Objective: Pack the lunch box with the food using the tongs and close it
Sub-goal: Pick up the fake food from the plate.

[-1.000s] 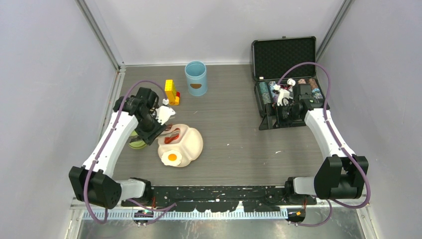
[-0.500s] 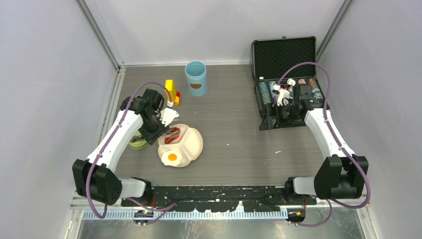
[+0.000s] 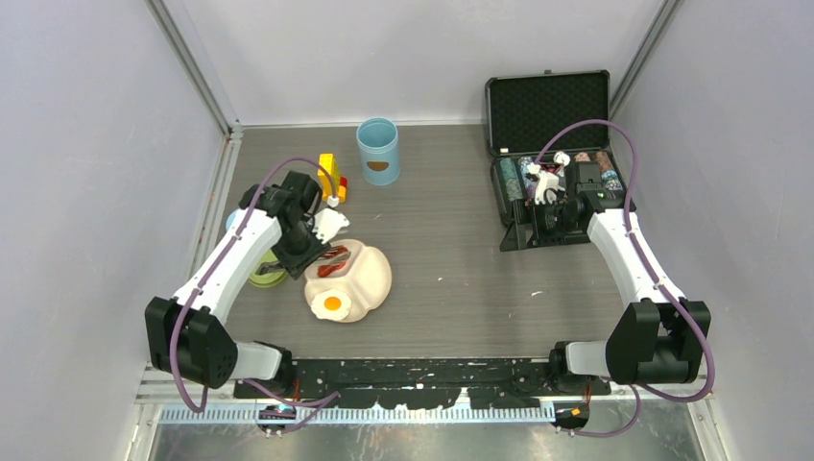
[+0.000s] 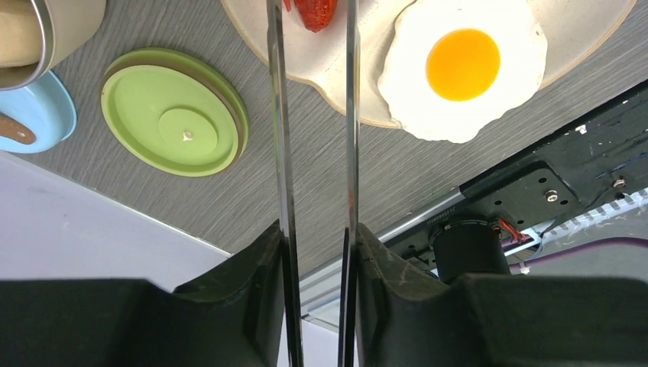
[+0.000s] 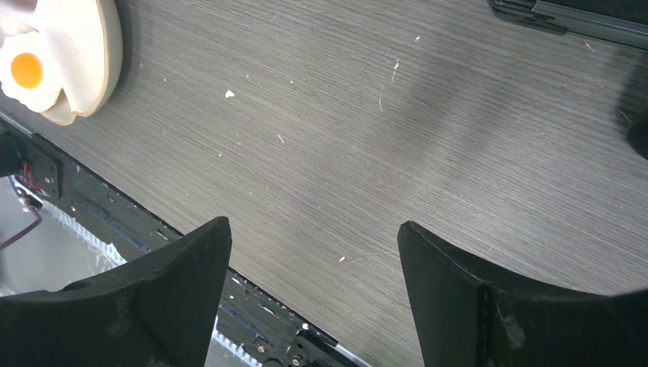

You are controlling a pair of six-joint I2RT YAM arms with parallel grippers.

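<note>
Left claw [image 4: 317,248] pinching the long thin silver metal tongs [image 4: 352,115] over the cream divided plate [image 4: 581,30]
The tong arms run either side of a red toy sausage [image 4: 315,11] on that plate, beside its fried egg [image 4: 462,65]; the right claw [image 5: 313,229] hangs spread wide above grey desk [image 5: 382,115], well to the plate's right

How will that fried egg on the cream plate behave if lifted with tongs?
The fried egg looks thin and flat, so it probably droops from a narrow grip. Its smooth surface may slip between the slim tongs. It seems to overhang the plate, likely easing an edge pinch.
</note>
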